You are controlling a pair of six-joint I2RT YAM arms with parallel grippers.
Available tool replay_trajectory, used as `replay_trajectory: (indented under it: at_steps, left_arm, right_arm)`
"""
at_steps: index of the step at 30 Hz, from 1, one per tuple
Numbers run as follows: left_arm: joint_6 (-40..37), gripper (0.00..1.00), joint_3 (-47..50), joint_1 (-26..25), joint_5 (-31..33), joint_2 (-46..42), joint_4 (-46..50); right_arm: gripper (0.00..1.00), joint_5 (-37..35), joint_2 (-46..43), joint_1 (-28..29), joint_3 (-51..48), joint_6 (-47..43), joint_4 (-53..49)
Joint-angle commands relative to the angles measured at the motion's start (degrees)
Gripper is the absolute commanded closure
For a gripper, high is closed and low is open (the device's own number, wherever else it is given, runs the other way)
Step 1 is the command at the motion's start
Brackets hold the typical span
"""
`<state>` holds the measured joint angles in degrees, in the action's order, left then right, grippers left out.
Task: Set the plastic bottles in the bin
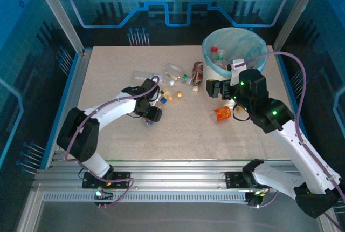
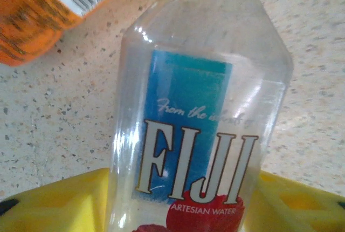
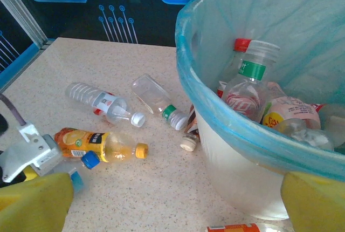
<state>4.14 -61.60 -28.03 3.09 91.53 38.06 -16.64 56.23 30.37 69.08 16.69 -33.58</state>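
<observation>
Now, Fiji bottle (image 2: 200,108) between pincer fingers (image 2: 56,206).

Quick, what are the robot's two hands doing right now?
Left gripper: closed on the clear plastic Fiji water bottle with a blue label.
Right gripper: open, holding nothing.

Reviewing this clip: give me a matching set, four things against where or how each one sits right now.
Things:
A Fiji bottle
B juice bottle
C green-banded bottle
D bin

States:
1 lined with a blue bag
2 inside the bin
3 on the table, yellow cap
4 between the fingers of the left tool

Pairs: A-4; B-3; C-2; D-1
</observation>
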Motion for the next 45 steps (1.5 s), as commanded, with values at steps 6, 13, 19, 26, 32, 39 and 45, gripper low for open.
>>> replay_trajectory:
  at_steps: [6,13,19,26,32,39,45]
  left_arm:
    - [-2.97,0.43,4.16,-1.63,-11.88,-12.72,-8.17]
    - [-2.97,0.43,8.97,-3.05,-23.35,-24.28,-19.63]
    - [-2.30,0.43,10.28,-3.95,-29.71,-29.93,-24.74]
    - [-2.38,0.43,9.83,-5.53,-33.08,-32.15,-26.02]
    - [-1.87,0.43,10.43,-6.41,-34.38,-33.20,-28.20]
    - [-1.08,0.43,10.89,-6.88,-35.04,-34.02,-29.93]
    - [-1.04,0.43,10.62,-7.34,-34.91,-33.97,-29.83]
  right_arm:
    - [0.00,12.78,-2.12,0.74,1.28,-2.93,2.39]
    - [0.07,32.41,-1.50,1.27,0.60,-4.46,8.97]
    - [0.13,35.24,1.88,3.51,2.42,-4.19,9.02]
    - [0.22,38.13,3.95,4.03,2.29,-0.73,12.05]
    - [0.28,38.34,5.10,4.17,2.39,0.57,12.42]
    - [0.39,42.65,6.48,4.18,2.36,2.61,14.65]
    - [0.47,46.04,7.71,4.42,2.72,3.20,15.92]
